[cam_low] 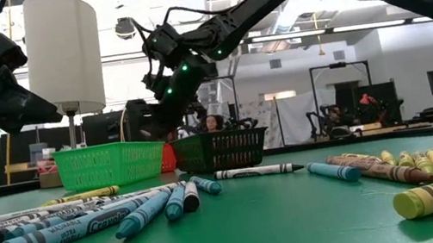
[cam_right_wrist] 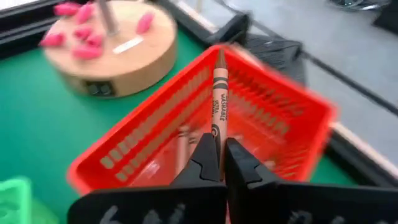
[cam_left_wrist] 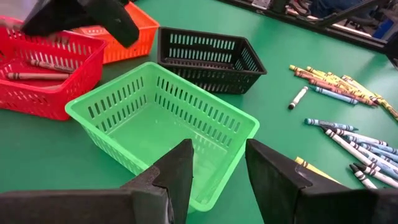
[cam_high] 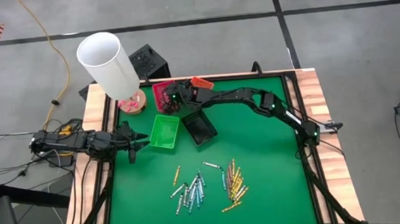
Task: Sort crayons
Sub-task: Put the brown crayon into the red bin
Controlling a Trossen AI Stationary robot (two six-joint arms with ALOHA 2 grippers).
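Several crayons lie loose on the green mat in two heaps, blue and grey ones point(cam_high: 190, 192) and yellow and brown ones point(cam_high: 235, 184). My right gripper point(cam_right_wrist: 219, 144) reaches to the far left over the red tray point(cam_right_wrist: 273, 124), shut on a red-brown crayon point(cam_right_wrist: 219, 87). Other crayons point(cam_left_wrist: 34, 70) lie on the red tray's floor. My left gripper point(cam_left_wrist: 217, 168) waits open at the table's left edge, just short of the green tray point(cam_left_wrist: 163, 118), with nothing between its fingers. My right gripper pinches the red-brown crayon between its two fingers at one end point(cam_right_wrist: 217, 127). The crayon runs on in line with the fingers and sticks out far past their tips. The fingers slant down from the table's right. The crayon hangs clear above the red tray.
A black tray point(cam_high: 199, 127) stands beside the green one, and an orange tray point(cam_high: 201, 82) sits at the far edge by the red one. A lamp with a white shade point(cam_high: 108, 62) and a round wooden base point(cam_right_wrist: 112, 50) stands at the far left corner.
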